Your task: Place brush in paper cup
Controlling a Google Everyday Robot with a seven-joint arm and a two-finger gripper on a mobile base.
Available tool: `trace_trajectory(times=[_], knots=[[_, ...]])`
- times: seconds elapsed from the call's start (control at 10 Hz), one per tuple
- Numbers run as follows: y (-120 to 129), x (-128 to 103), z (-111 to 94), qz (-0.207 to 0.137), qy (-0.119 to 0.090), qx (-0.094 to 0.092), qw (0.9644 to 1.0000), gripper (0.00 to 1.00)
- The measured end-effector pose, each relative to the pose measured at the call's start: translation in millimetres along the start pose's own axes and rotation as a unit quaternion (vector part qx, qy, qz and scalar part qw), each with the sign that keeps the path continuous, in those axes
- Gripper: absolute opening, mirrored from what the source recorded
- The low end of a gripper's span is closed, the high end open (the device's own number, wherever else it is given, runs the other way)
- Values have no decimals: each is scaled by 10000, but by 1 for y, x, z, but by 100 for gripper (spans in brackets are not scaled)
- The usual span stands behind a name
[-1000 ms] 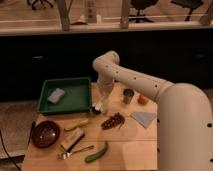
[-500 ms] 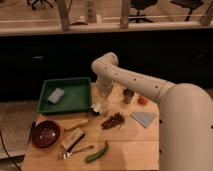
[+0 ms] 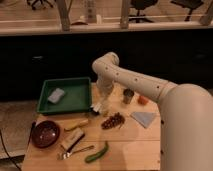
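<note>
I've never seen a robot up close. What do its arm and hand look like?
The arm is smooth and off-white, made of thick rounded tube sections joined at a bulbous elbow, much fatter toward the camera. No loose cables show, just small dark dots along the tubes. Its hand, low over the table beside the green tray, is smaller and pale too.

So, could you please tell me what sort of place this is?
Probably an office or lab: wheeled office chairs stand behind a railing, and the gripper hangs over a wooden table beside the green tray.
</note>
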Motion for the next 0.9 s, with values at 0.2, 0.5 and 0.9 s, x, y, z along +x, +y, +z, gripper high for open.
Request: trace_trajectory(times=[0.2,0.5,0.9], knots=[[2,3,-3,46,11,28,10000,0],[0,2,-4,60,-31,62,10000,0],[1,-2,-3,55,-141,-1,9999,0]])
